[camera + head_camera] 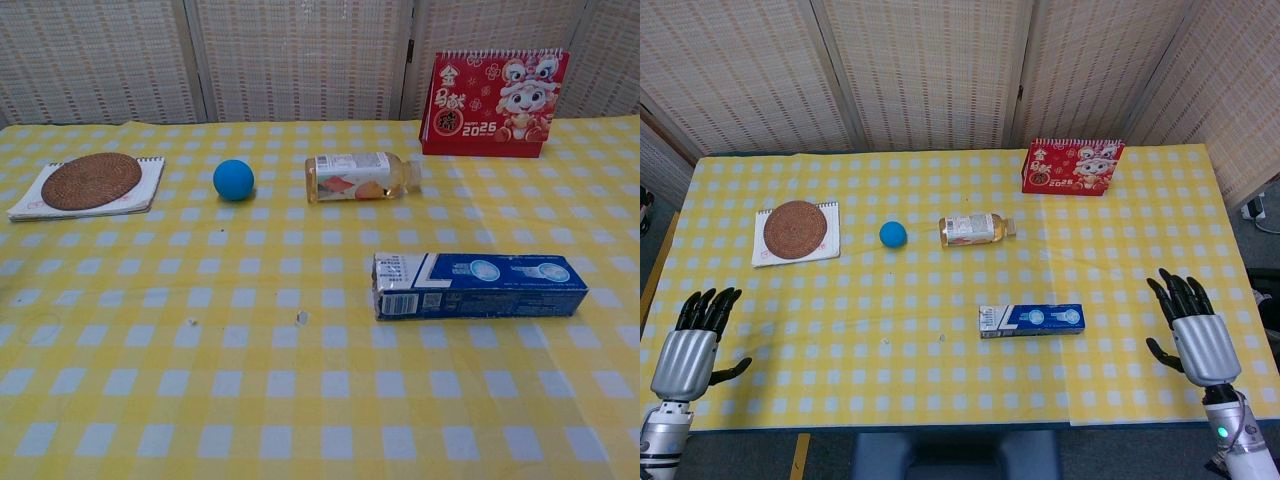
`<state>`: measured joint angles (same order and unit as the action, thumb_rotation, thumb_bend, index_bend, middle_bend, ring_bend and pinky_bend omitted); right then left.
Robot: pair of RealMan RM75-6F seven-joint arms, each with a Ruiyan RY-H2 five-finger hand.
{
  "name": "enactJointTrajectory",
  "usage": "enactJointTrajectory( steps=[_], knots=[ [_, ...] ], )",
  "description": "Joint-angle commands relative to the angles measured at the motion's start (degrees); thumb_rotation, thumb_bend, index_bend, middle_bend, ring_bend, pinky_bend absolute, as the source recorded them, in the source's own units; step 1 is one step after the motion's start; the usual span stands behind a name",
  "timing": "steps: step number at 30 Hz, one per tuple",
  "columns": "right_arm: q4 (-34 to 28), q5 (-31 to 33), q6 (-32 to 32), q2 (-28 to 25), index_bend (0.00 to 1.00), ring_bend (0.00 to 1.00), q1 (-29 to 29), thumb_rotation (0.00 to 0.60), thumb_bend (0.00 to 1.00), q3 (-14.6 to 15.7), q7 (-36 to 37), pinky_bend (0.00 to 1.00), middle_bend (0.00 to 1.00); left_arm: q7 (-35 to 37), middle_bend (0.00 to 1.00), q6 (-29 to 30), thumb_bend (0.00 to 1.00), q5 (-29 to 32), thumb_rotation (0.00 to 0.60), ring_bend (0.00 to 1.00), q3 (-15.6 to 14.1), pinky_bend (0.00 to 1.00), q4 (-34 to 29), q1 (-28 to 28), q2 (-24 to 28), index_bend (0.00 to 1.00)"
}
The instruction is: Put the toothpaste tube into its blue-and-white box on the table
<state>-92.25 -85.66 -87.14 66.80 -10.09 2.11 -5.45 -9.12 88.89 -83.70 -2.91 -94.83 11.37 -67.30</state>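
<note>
While both hands hang spread and empty at the counter's near corners, the blue-and-white box (1031, 320) lies flat alone

Left hand (688, 344) and right hand (1196, 328) show only from the head camera, wrists cut off by the frame edge, well apart from the box. No toothpaste tube shows; the box print is too small to read. Behind it lie a bottle (361, 175), label unreadable, and a red calendar (495, 103) marked 2026

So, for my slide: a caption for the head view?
Blue-and-white box lies flat on the checked table; left hand and right hand open, apart.
</note>
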Motion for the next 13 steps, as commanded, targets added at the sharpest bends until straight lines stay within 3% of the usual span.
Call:
enactJointTrajectory(
  steps=[1, 13],
  knots=[
    [2.9, 0.0, -3.6, -0.3, 0.00, 0.00, 3.6, 0.600, 0.31, 0.5, 2.3, 0.00, 0.00, 1.0, 0.11, 1.8, 0.17, -0.2, 0.600, 0.03, -0.5, 0.00, 2.5, -2.4, -1.1, 0.03],
    [2.4, 0.1, -2.2, -2.6, 0.00, 0.00, 4.9, 0.600, 0.31, -0.9, 5.0, 0.00, 0.00, 2.0, 0.11, 2.4, 0.17, -1.0, 0.600, 0.03, 0.9, 0.00, 1.9, -4.5, 0.7, 0.04]
  ],
)
